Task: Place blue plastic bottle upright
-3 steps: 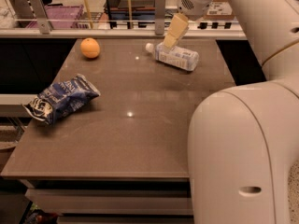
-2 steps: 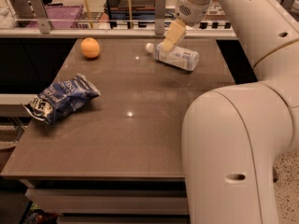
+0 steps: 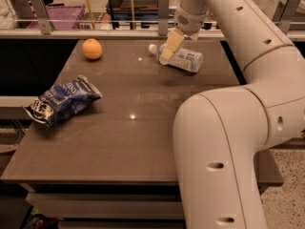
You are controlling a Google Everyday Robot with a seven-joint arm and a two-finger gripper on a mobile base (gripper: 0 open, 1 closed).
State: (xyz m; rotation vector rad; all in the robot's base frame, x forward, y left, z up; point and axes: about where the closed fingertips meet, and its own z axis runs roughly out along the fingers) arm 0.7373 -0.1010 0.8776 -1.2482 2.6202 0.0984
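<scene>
The blue plastic bottle (image 3: 186, 59) lies on its side at the far middle of the brown table (image 3: 143, 128). Its white cap (image 3: 152, 47) points left. My gripper (image 3: 165, 57) comes down from above at the bottle's neck end, just right of the cap. It touches or nearly touches the bottle, and I cannot tell which.
An orange (image 3: 92, 48) sits at the far left of the table. A dark blue-and-white snack bag (image 3: 62, 100) lies near the left edge. My arm's large white body (image 3: 224, 142) covers the table's right front. A railing and shelves (image 3: 95, 25) stand behind the far edge.
My gripper has come down a little toward the bottle's neck. The bottle, the orange and the bag have not moved.
</scene>
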